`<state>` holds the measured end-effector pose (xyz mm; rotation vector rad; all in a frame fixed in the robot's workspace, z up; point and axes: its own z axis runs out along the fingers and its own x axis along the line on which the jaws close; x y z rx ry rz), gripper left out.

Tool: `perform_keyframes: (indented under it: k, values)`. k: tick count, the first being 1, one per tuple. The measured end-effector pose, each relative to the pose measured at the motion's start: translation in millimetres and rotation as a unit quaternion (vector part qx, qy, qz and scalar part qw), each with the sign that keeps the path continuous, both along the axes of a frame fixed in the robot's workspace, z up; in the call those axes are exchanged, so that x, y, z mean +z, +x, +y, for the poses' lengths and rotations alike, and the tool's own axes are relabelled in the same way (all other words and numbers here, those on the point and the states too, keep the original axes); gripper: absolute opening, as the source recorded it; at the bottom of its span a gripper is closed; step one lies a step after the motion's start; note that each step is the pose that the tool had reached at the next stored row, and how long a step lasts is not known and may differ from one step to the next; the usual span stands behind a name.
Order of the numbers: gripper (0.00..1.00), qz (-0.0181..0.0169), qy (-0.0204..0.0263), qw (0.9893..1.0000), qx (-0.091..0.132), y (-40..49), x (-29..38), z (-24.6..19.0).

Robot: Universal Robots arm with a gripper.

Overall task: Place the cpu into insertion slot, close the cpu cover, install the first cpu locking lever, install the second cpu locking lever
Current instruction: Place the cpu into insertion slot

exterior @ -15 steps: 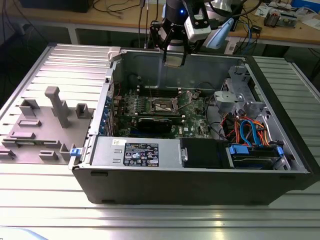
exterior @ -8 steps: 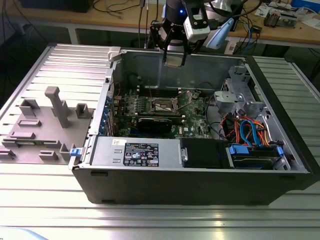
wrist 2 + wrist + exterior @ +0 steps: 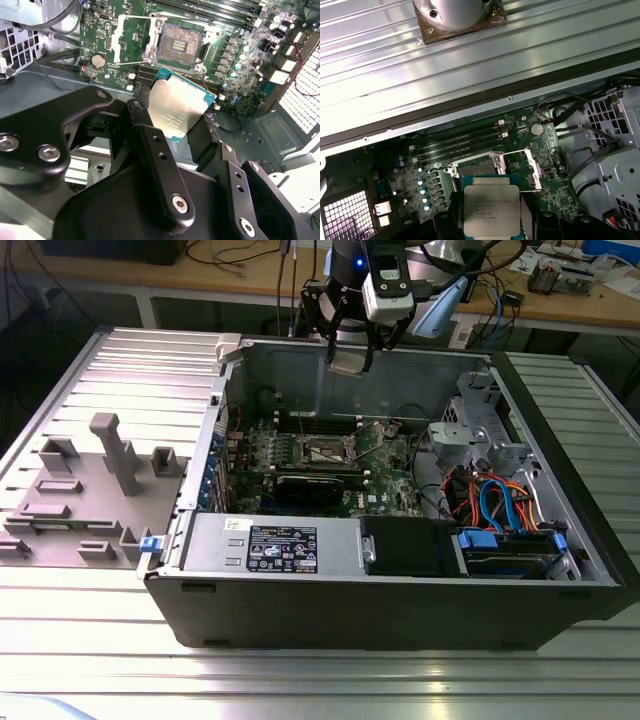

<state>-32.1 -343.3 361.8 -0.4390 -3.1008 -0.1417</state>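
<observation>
My gripper (image 3: 350,358) hangs above the open computer case, over its far wall, shut on the cpu (image 3: 351,363). In both wrist views the cpu (image 3: 175,107) (image 3: 491,210) is a pale silvery square with a green edge, pinched between the black fingers (image 3: 150,145). Below it on the green board lies the insertion slot (image 3: 180,46) (image 3: 328,451), a dark square recess with bare contacts and nothing in it. The cpu cover (image 3: 126,37) (image 3: 529,167) is swung open beside the slot. In the first wrist view the cpu hides most of the slot (image 3: 472,167).
A black graphics card (image 3: 315,487) lies just in front of the slot. The labelled power supply (image 3: 280,545) and a drive bay with blue and orange cables (image 3: 500,505) fill the case's near side. A grey fixture (image 3: 110,465) stands at the exterior view's left.
</observation>
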Motion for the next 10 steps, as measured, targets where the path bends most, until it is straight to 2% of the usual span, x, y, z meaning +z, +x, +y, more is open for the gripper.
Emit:
perform_keyframes:
  k: [10]
  values:
    - [0.54,0.0000,0.0000,1.0000,0.000,0.0,0.0,0.0]
